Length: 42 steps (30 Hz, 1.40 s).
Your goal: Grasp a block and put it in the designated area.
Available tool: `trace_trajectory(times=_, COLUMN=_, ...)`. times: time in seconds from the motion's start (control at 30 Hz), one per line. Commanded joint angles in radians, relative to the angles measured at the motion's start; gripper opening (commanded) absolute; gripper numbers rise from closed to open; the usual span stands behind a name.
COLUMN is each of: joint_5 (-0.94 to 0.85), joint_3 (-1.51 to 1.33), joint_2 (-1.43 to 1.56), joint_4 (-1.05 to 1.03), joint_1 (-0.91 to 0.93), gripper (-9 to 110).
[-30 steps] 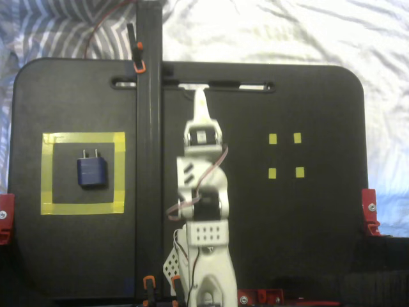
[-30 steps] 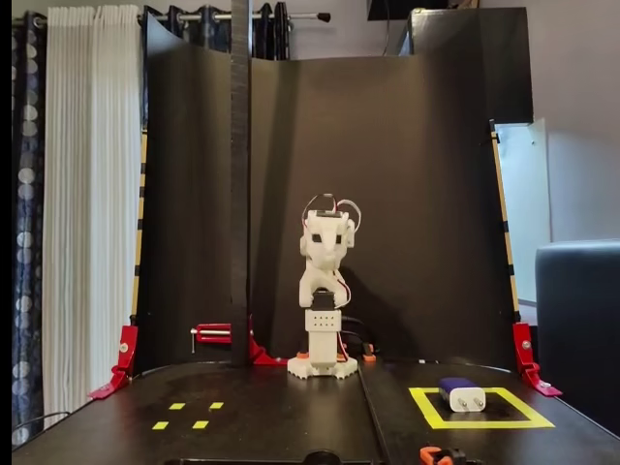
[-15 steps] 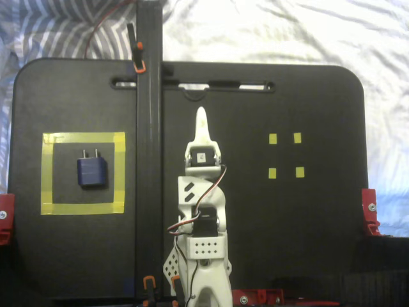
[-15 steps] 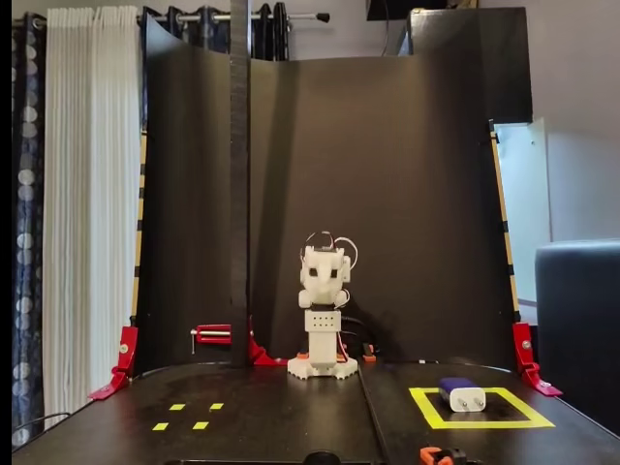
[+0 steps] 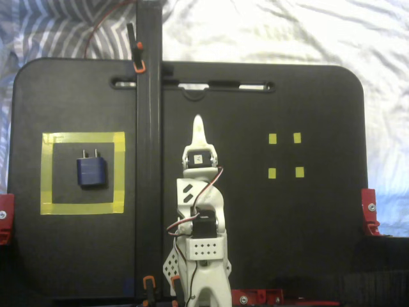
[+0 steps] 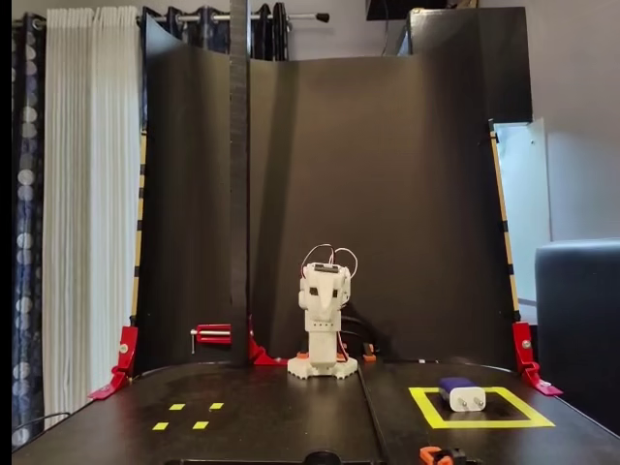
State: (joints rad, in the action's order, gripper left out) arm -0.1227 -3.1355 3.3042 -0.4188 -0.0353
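The dark navy block (image 5: 91, 171) lies inside the designated area (image 5: 83, 138), a yellow tape square at the left of the black board, with its two prongs pointing to the far edge. In the front-facing fixed view the block (image 6: 462, 394) rests within the same yellow square (image 6: 481, 423) at the right. My white gripper (image 5: 198, 121) sits at the board's middle, reaching out ahead of the arm's base, its fingers together in one narrow point and holding nothing. It is far from the block. In the front-facing view the fingertips show in front of the folded arm (image 6: 324, 291).
A flat black bar lies between arm and yellow square. Small yellow square markers (image 5: 273, 139) lie on the right half of the board. Red clamps (image 5: 369, 211) hold the board's side edges, orange clips (image 5: 148, 283) the near edge. A black backdrop (image 6: 387, 194) rises behind.
The arm has folded down and drawn back toward its base, its gripper tip retreating from the board's far edge. The block has stayed put inside the yellow square.
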Motion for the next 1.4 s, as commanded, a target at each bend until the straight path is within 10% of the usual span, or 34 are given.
trace_trajectory(times=0.0, joint_5=-0.014, joint_3=-0.006, joint_2=0.006, joint_4=-0.071, joint_1=0.003, gripper=1)
trace_trajectory(times=1.37, joint_5=0.032, joint_3=-0.008, joint_2=0.006, joint_4=-0.339, joint_1=0.031, gripper=0)
